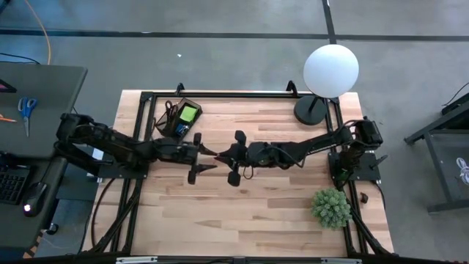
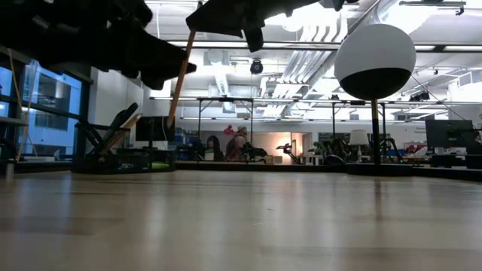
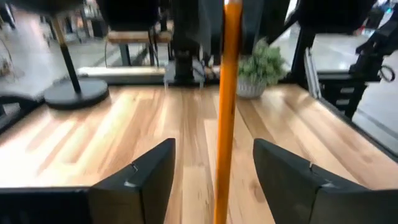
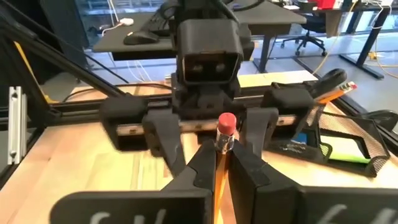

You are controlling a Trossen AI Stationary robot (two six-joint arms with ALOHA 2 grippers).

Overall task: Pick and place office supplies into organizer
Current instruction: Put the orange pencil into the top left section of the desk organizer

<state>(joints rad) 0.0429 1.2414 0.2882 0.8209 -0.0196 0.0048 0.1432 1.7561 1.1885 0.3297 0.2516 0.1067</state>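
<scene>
An orange pencil [image 3: 227,112] with a red eraser [image 4: 226,122] hangs in the air over the middle of the table, between the two grippers that face each other. My right gripper [image 4: 221,158] is shut on it. My left gripper [image 3: 214,168] is open, with one finger on either side of the pencil's shaft and touching nothing. In the high view, the left gripper [image 1: 205,156] and the right gripper [image 1: 226,155] nearly meet. The black mesh organizer [image 1: 179,119] rests on the table's far left part and holds a lime-green sticky-note pad [image 1: 189,114]. My right gripper pinches the pencil between its two fingers [image 4: 205,171] just below the metal band [image 4: 222,143], near the eraser end. The eraser stands above the fingertips. The pencil's shaft [image 2: 181,75] hangs slanted below the hold, lifted clear of the table.
A lamp with a white globe [image 1: 331,70] and a round black base [image 1: 311,110] stands at the far right. A small green plant [image 1: 331,207] sits near the right edge. Black frame rails [image 1: 242,95] border the table. Bare wood lies toward the near edge.
</scene>
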